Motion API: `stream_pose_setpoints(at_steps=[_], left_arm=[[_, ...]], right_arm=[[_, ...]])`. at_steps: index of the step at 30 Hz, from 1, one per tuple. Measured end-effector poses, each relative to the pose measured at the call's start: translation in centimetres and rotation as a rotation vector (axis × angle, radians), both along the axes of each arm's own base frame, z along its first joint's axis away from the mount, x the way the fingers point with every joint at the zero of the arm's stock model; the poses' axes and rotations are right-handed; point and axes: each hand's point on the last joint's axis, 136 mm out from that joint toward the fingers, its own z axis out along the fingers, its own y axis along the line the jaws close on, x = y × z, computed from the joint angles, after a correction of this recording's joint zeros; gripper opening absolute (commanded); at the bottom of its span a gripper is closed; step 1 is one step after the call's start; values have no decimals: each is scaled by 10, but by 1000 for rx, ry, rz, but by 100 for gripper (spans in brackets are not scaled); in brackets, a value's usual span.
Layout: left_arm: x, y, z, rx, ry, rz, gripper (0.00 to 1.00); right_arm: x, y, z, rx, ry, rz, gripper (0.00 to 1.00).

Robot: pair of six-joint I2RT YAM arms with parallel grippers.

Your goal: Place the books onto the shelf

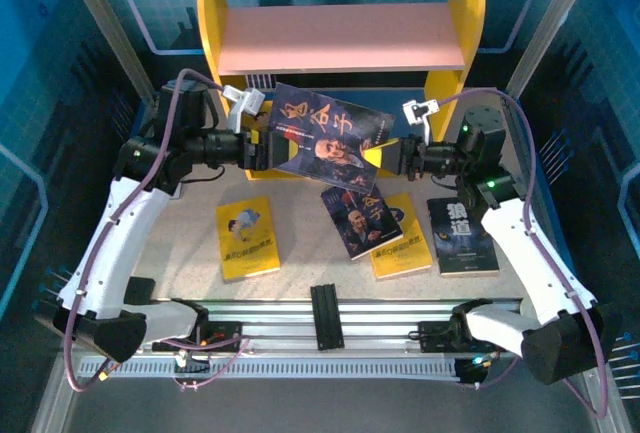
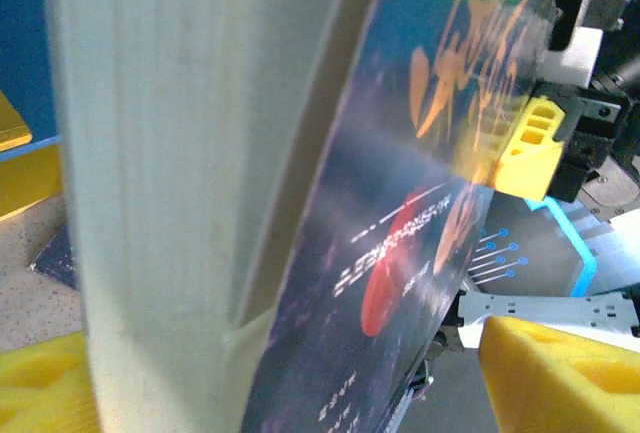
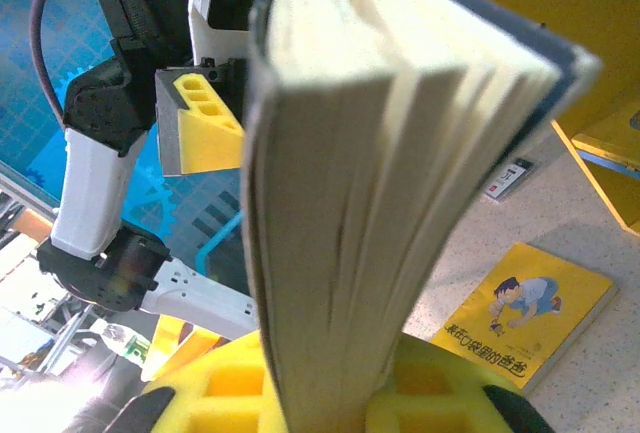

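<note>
1. The left arm reached in from the near-left corner of the table and the right arm from the near-right corner. Both forearms bent inward, so the two hands faced each other above the far half.
2. The right hand (image 1: 390,159) was clamped on the right edge of a dark book (image 1: 330,135). The book hung tilted in the air just in front of the shelf (image 1: 340,41). In the right wrist view its page edges rose from between the yellow fingers (image 3: 200,388).
3. The left hand (image 1: 265,149) stood with its fingers spread to either side of the same book's left edge. In the left wrist view a gap showed between the cover and one finger (image 2: 560,373).
4. The shelf stood at the far edge of the speckled table (image 1: 300,273).
5. Four more books lay flat on the table:
   - A yellow book (image 1: 248,238) lay left of centre.
   - A portrait book (image 1: 358,215) lay in the middle, overlapping a second yellow book (image 1: 405,248).
   - A black book (image 1: 462,236) lay toward the right edge.
6. Blue panels (image 1: 40,73) walled the sides. A metal rail (image 1: 400,315) ran along the near edge, with a black block (image 1: 327,315) at its middle.
7. Open table lay between the yellow book and the left edge, and in a strip along the near edge.
</note>
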Motion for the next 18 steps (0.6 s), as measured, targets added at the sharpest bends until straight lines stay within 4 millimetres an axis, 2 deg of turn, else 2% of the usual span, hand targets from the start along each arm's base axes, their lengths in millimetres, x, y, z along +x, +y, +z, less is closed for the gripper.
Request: stream_pose_setpoints(at_steps=[5,11,16,18], left_arm=[[0,0,0,-7,-9,-8,52],[-1,0,4,-20,-31,-12,26],[-9,-3,16,-63,-74,-44,2],[-11,-3,16,-74,-77,-44,0]], right_arm=[[5,0,-5,-2,22,-2,1],[6,0,-4,-1,22,-3,10],[9,-3,-7,-6,40,-21,20],[9,-3,-7,-8,39,-24,23]])
